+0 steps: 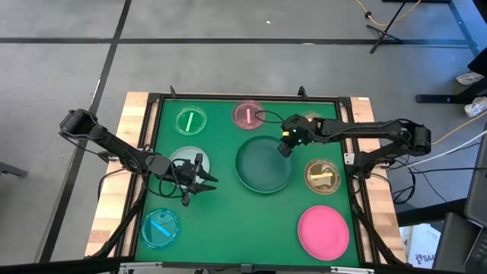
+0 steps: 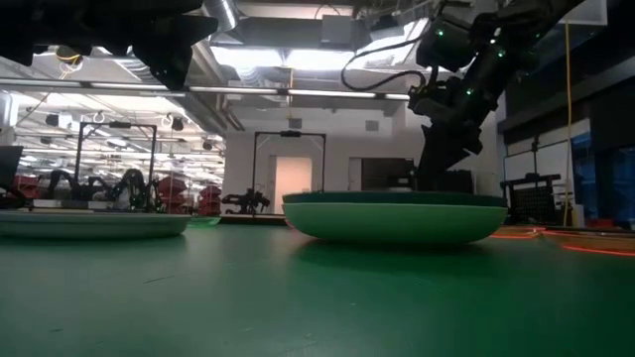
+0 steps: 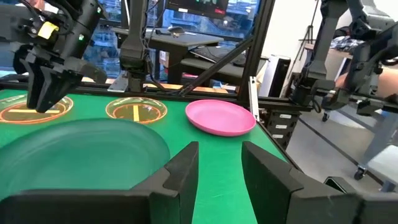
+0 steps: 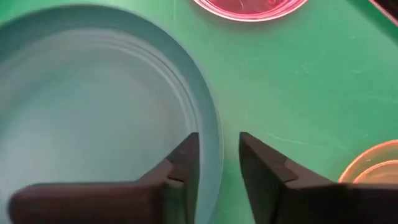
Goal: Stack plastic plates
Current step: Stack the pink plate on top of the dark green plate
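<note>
Right tool (image 1: 285, 148) astride dark green plate (image 1: 262, 169) rim

A green table (image 1: 221, 209) carries a dark green plate (image 1: 263, 165), a pink plate (image 1: 323, 231) and small translucent plates (image 1: 191, 120).

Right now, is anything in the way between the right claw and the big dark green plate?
No, nothing visible. The right gripper hangs open right over the rim of the large dark green plate; in the right wrist view its fingers straddle that rim.
</note>
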`<act>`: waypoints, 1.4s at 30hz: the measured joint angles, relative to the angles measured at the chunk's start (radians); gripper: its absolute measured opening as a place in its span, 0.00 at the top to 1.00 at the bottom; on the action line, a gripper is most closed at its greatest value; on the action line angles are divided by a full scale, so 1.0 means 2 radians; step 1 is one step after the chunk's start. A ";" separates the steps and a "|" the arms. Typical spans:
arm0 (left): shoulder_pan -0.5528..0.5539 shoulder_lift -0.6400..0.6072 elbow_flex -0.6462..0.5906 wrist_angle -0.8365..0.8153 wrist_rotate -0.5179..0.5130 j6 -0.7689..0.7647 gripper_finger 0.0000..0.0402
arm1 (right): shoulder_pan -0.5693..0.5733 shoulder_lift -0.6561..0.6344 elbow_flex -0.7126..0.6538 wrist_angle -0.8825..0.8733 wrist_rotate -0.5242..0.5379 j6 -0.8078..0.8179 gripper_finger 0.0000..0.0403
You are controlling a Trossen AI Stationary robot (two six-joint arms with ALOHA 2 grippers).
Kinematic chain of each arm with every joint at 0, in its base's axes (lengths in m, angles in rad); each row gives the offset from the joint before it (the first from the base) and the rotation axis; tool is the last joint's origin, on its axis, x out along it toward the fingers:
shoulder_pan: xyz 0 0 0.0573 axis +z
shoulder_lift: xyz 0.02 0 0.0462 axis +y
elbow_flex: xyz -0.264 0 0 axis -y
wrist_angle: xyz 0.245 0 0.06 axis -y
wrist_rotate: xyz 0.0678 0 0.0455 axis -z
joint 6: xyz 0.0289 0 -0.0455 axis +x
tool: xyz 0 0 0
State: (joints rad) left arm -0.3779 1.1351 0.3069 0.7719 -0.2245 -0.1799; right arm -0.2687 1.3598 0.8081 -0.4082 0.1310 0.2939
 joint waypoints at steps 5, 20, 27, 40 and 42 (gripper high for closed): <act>0.000 0.000 0.000 0.000 0.000 0.000 0.71 | 0.002 -0.006 0.038 -0.067 0.006 -0.021 0.64; 0.000 0.000 0.000 0.000 0.000 -0.001 0.71 | 0.213 -0.005 0.109 -0.108 0.018 0.024 0.62; 0.000 0.000 0.000 0.000 -0.001 0.002 0.71 | 0.319 -0.005 0.109 -0.113 0.017 0.097 0.62; 0.002 0.000 0.000 -0.001 -0.003 0.002 0.71 | 0.463 0.005 0.108 -0.226 -0.001 0.245 0.62; 0.002 0.000 0.000 -0.001 -0.003 0.002 0.71 | 0.478 0.010 0.105 -0.243 -0.002 0.263 0.62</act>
State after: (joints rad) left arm -0.3733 1.1351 0.3069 0.7701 -0.2306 -0.1764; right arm 0.6874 1.3796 1.0180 -0.8936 0.1280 0.8195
